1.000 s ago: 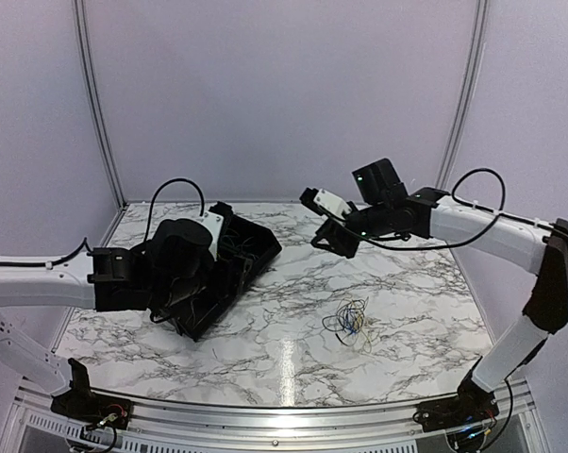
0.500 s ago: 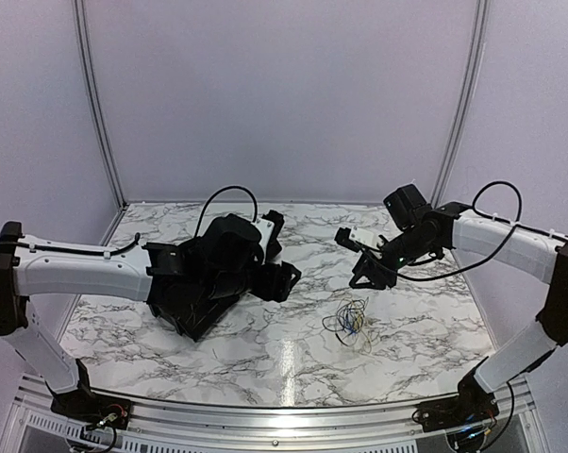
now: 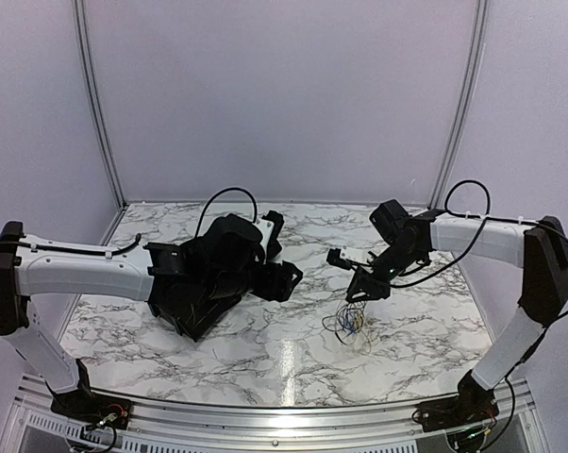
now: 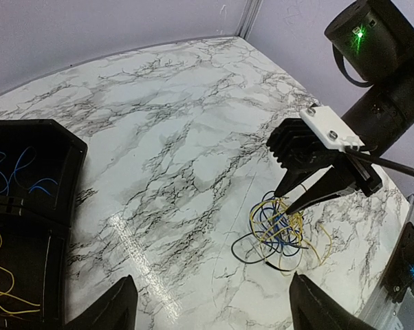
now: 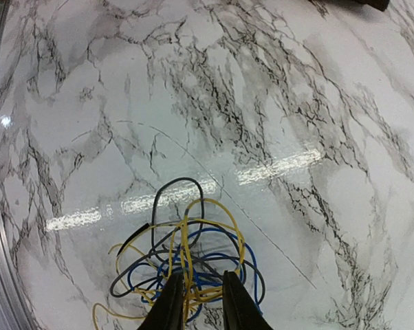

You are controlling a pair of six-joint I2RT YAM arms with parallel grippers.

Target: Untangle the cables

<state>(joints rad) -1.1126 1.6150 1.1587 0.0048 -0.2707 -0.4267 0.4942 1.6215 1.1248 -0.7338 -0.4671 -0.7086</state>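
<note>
Right gripper (image 5: 199, 299), jaws narrowly parted astride a yellow strand (image 5: 186, 271), grip unsure, dips into the cables (image 5: 167, 210), seemingly a light, limp tangle on the marble table (image 5: 296, 103), probably best taken by one outer loop.

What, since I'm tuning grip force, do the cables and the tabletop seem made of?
Cables: thin wire in smooth coloured sheathing, probably plastic; they lie in limp loops. Tabletop: glossy marble pattern with streaked light reflections; real stone or printed laminate cannot be told.
</note>
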